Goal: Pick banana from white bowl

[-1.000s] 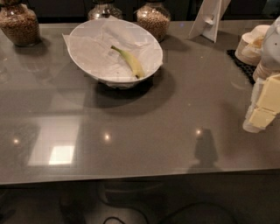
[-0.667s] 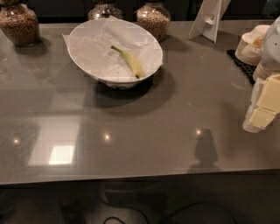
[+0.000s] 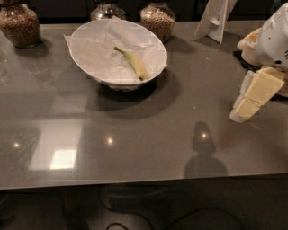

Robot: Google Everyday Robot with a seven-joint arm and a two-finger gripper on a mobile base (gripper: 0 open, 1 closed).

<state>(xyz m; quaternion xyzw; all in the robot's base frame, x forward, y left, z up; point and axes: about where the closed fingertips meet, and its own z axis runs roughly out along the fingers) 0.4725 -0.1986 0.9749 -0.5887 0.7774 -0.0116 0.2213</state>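
Observation:
The banana (image 3: 133,63) is slim and yellow-green, with its darker stem pointing back-left. It lies alone inside the white bowl (image 3: 92,54), a wide oval bowl lined with crinkled white paper, at the back left-centre of the grey table. My gripper (image 3: 246,105) is cream-coloured and hangs at the right edge of the view below the white arm housing (image 3: 275,38). It is well above the table, far to the right of the bowl and not touching it. It holds nothing that I can see.
Three glass jars of grains stand along the back edge (image 3: 20,24) (image 3: 105,10) (image 3: 157,20). A white sign stand (image 3: 215,18) is at the back right. Stacked beige paper bowls (image 3: 251,44) sit behind my gripper. The table's front edge (image 3: 135,183) runs across the bottom.

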